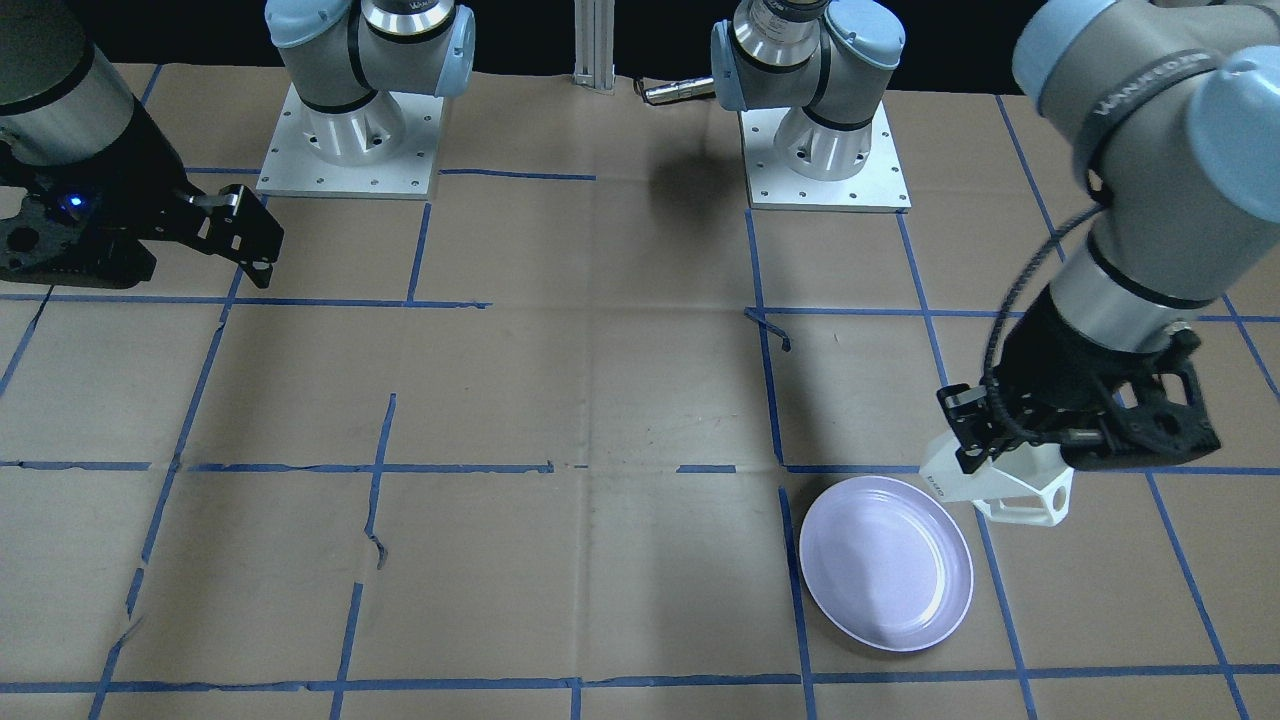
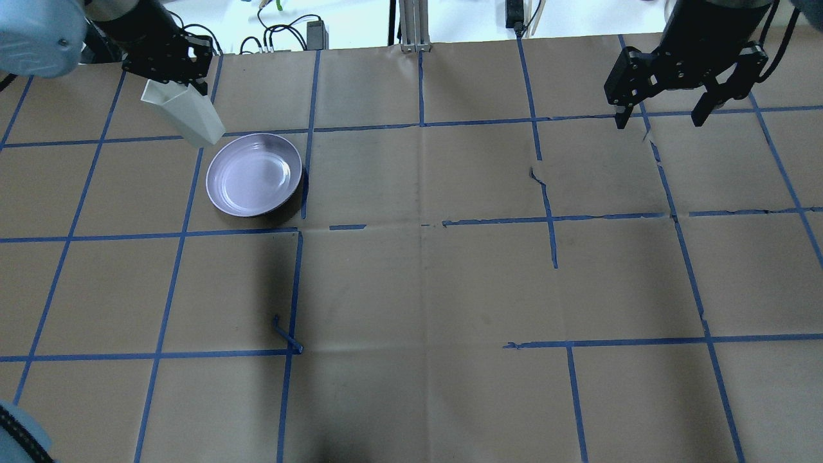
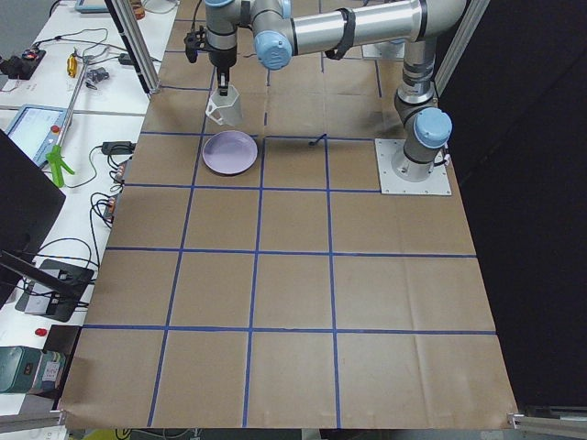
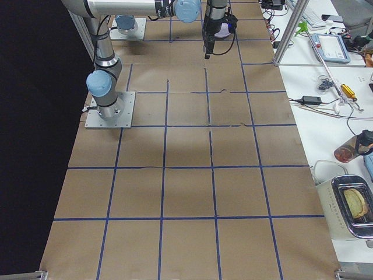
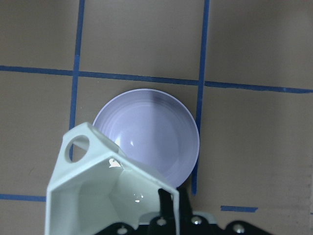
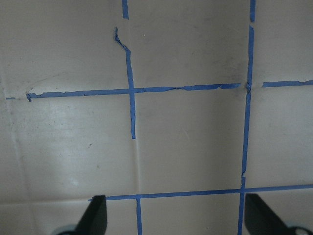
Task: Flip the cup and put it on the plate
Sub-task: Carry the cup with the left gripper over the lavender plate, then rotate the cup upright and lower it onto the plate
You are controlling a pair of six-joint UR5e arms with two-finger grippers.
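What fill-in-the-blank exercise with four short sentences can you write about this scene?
1. The left gripper holds a ___ cup.
2. The plate is ___: nothing lies on it.
3. The right gripper has its fingers ___ and holds nothing.
4. The tape lines on the table are ___.

Missing words: white; empty; open; blue.

White cup (image 5: 93,196), lavender plate (image 5: 156,129) beyond
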